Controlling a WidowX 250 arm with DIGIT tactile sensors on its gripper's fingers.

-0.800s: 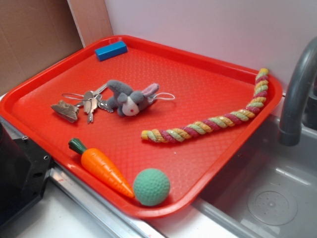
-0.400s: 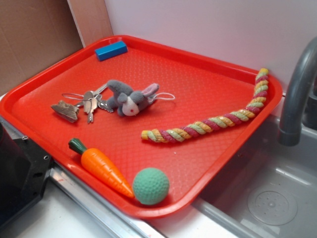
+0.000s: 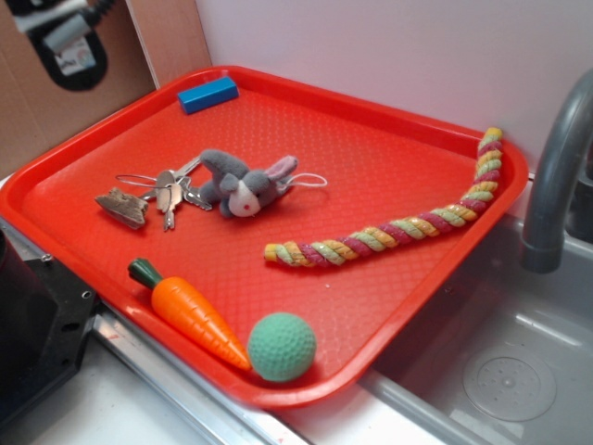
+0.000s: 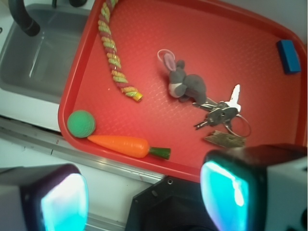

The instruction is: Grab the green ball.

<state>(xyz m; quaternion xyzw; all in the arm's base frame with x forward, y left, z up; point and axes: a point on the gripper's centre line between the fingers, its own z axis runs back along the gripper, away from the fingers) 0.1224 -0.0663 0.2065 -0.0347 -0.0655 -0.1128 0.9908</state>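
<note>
The green ball [image 3: 282, 347] is a small dimpled teal sphere resting in the near corner of the red tray [image 3: 371, 167], touching the tip of an orange toy carrot [image 3: 190, 315]. In the wrist view the green ball [image 4: 81, 123] lies at the tray's lower left corner, far above and left of my gripper [image 4: 144, 197]. The gripper's two fingers stand wide apart with nothing between them, held high over the black base outside the tray. In the exterior view only a part of the gripper [image 3: 63, 39] shows, at the top left.
On the tray lie a grey plush bunny [image 3: 246, 184] with keys [image 3: 167, 195], a braided rope [image 3: 398, 227] and a blue block [image 3: 208, 94]. A sink [image 3: 519, 371] with a grey faucet [image 3: 556, 176] is on the right. A black base [image 3: 37, 324] sits left of the carrot.
The gripper has come into the exterior view at the top left. The objects on the tray have not moved.
</note>
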